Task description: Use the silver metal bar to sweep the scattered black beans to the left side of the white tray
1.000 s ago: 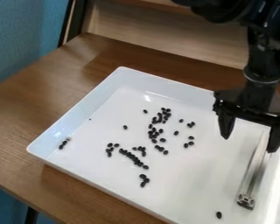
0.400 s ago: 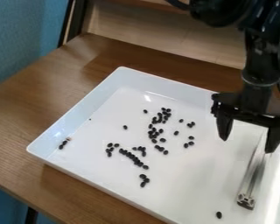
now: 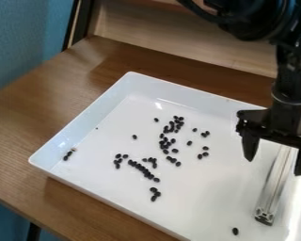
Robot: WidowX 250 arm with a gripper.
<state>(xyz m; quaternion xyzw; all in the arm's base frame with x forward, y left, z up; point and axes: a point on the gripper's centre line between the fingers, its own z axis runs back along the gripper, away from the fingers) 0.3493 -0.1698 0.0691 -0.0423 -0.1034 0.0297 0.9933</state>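
My gripper (image 3: 275, 165) hangs over the right part of a white tray (image 3: 84, 116), its fingers spread apart with nothing held. Between and below them lies a metal bar (image 3: 273, 188), running from under the gripper down to an end near the tray's lower right. Small black beans are scattered over the middle of the tray, including a dense cluster (image 3: 172, 127) and a slanting row (image 3: 144, 170). A single bean (image 3: 235, 231) rests below the bar's lower end. Two or so more (image 3: 67, 156) lie by the left wall.
The tray stands on a brown wooden table (image 3: 27, 103), its raised rim all around the beans. Behind is a light wooden panel (image 3: 172, 37), and a blue wall (image 3: 27, 33) rises at the left.
My gripper has moved right and a little lower, its fingers still apart. Beans, bar and tray have kept their places.
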